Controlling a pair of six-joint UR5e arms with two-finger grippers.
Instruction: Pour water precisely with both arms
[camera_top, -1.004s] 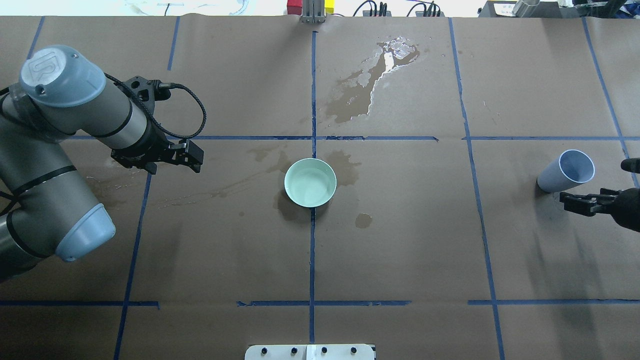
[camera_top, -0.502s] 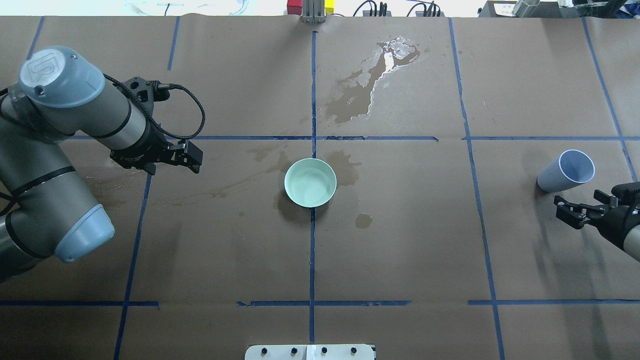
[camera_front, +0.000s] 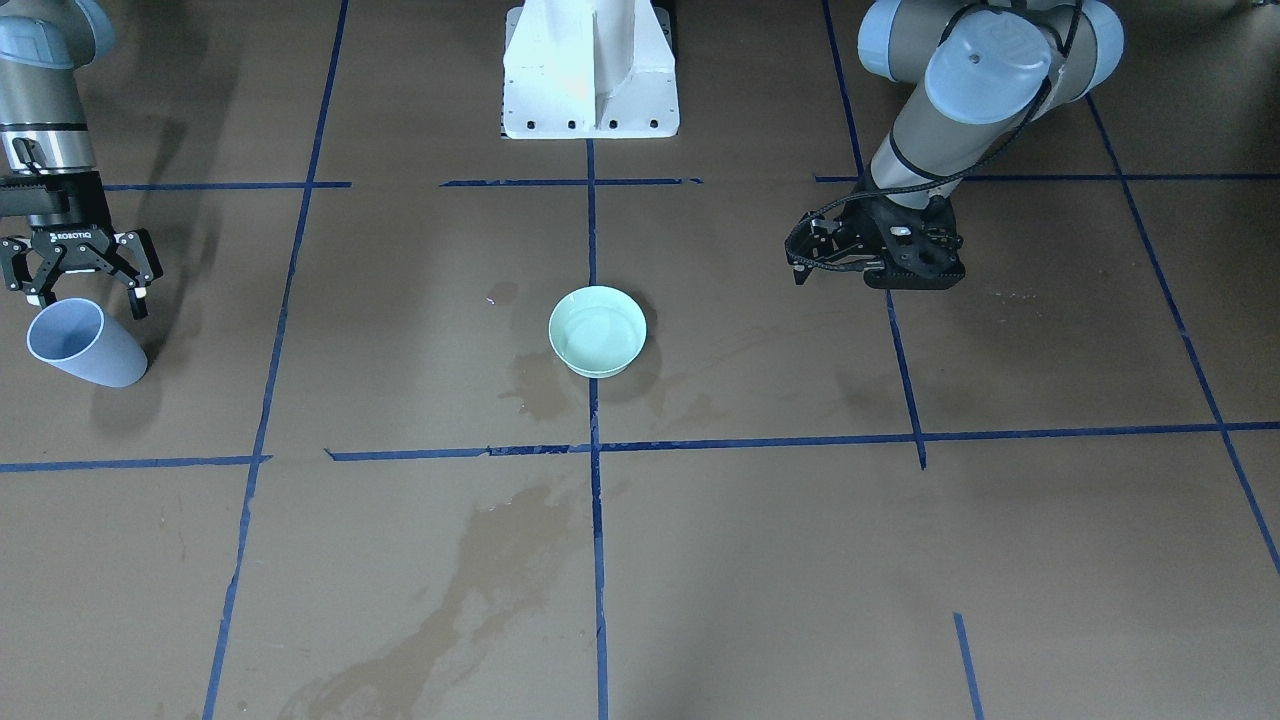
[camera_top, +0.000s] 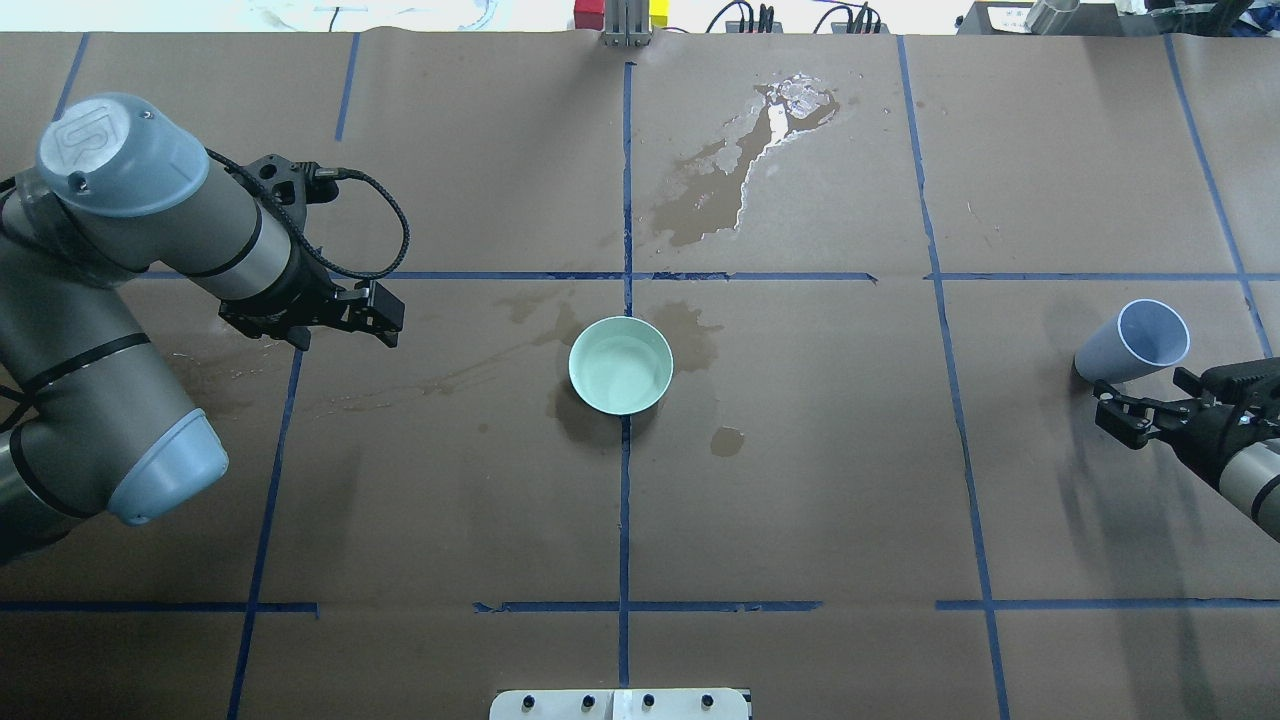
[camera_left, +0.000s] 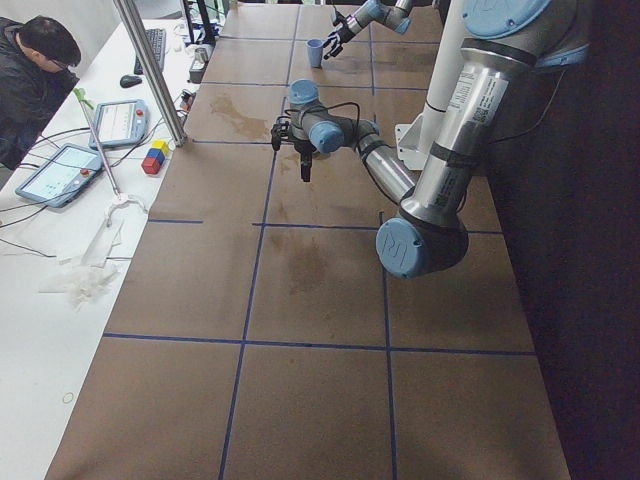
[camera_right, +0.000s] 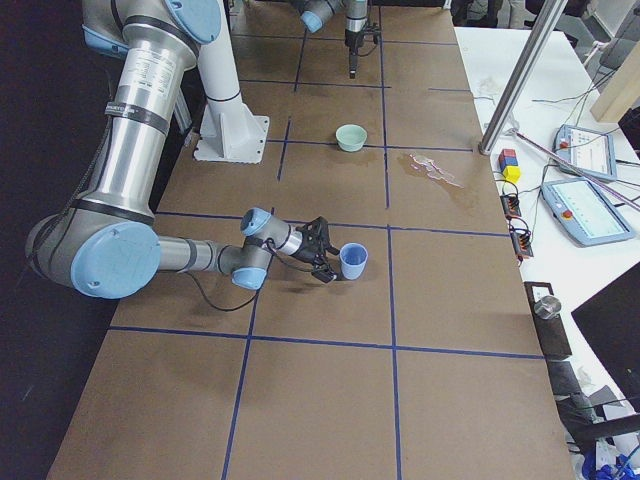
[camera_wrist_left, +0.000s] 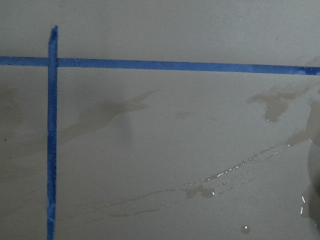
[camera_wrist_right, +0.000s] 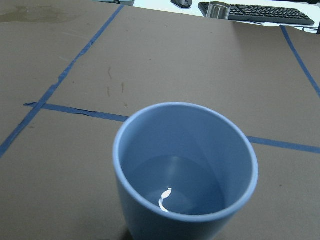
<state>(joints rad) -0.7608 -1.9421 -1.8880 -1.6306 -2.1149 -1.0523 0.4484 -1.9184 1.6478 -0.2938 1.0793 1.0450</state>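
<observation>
A pale-blue cup (camera_top: 1135, 343) stands at the table's right; the right wrist view (camera_wrist_right: 185, 170) shows a little water in its bottom. My right gripper (camera_top: 1108, 412) is open and empty, low beside the cup on the robot's side, fingers spread and apart from it; the front view (camera_front: 85, 300) shows this too. A mint-green bowl (camera_top: 620, 365) holding water sits at the table's centre. My left gripper (camera_top: 388, 320) hangs open and empty well to the left of the bowl, above wet paper (camera_wrist_left: 215, 180).
A water puddle (camera_top: 740, 170) lies on the brown paper beyond the bowl, with damp stains (camera_top: 700, 335) around it. The white pedestal base (camera_front: 590, 70) stands at the robot's side. An operator (camera_left: 40, 80) sits at a side desk with tablets (camera_left: 60, 170).
My right gripper has moved left, closer to the cup's base, and its arm has swung into view. The left arm has barely shifted. Cup and bowl have not moved.
</observation>
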